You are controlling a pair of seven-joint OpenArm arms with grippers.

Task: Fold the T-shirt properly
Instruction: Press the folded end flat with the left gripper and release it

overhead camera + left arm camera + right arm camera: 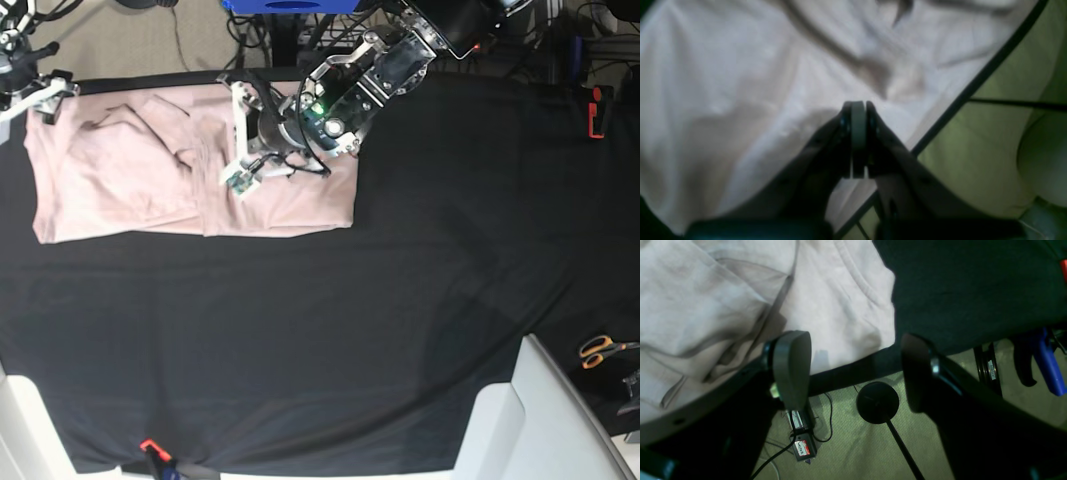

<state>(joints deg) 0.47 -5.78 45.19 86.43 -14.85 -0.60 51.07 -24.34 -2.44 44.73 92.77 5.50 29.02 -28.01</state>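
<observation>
Right gripper (853, 370) jaws apart, nothing between them, at the table's far-left corner just off the edge of the pale pink cotton T-shirt (150, 185) lying flat on black cloth (400, 300), while left gripper (858, 133), jaws together, hovers above the shirt's right half.

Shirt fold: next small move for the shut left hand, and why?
Probably open the left hand and lower it to the fabric: it hovers shut and empty above the pale pink cotton T-shirt, which lies only partly folded, creased, on the black cloth.
</observation>
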